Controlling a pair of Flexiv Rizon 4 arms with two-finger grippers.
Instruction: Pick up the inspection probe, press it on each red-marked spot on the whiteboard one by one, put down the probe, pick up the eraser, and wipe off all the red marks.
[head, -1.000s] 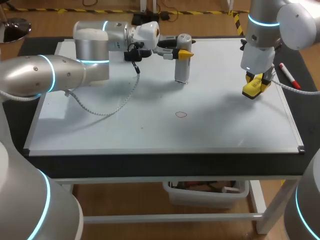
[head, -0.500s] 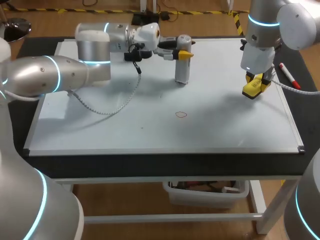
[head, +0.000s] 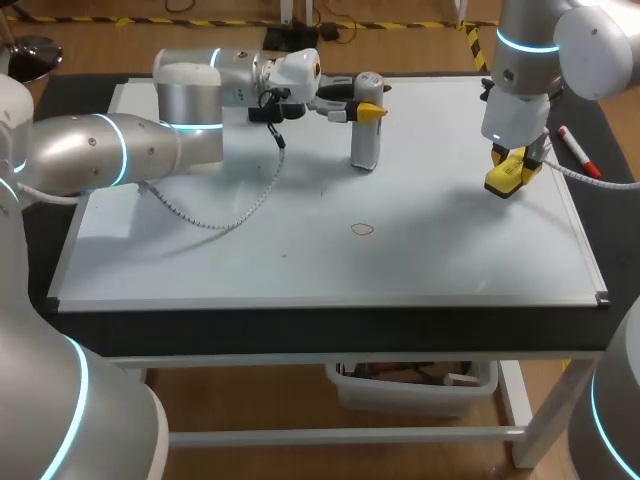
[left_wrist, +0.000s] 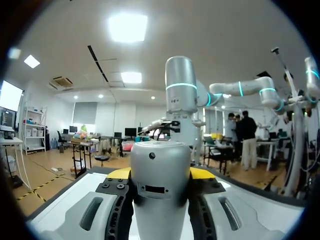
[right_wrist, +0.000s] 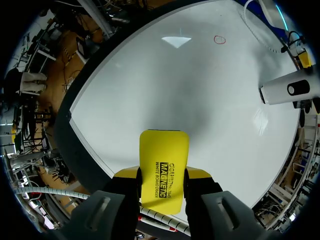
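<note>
My left arm reaches in across the far left of the whiteboard (head: 300, 270), its coiled cable (head: 215, 220) sagging onto the board's left part. The left gripper (head: 366, 108) is clamped on the inspection probe (head: 364, 140), one yellow tip on each side of its silver body. The probe stands upright with its foot on the board at the far middle. Whether a mark lies under that foot is hidden. Nearer than the probe, well apart from it, one small red ring (head: 362, 228) is unwiped, so I judge the pressing is mid-way at best, with the put-down and all the wiping left. Between probe and ring the board is bare, so there is an open path toward the near side. To the right, the right gripper (head: 512, 160) already has the yellow eraser (head: 505, 178) pinched between its fingers. It hangs over the board's far right part, near the right edge. Just past that edge a red-capped marker pen (head: 577, 150) lies on the dark mat.
</note>
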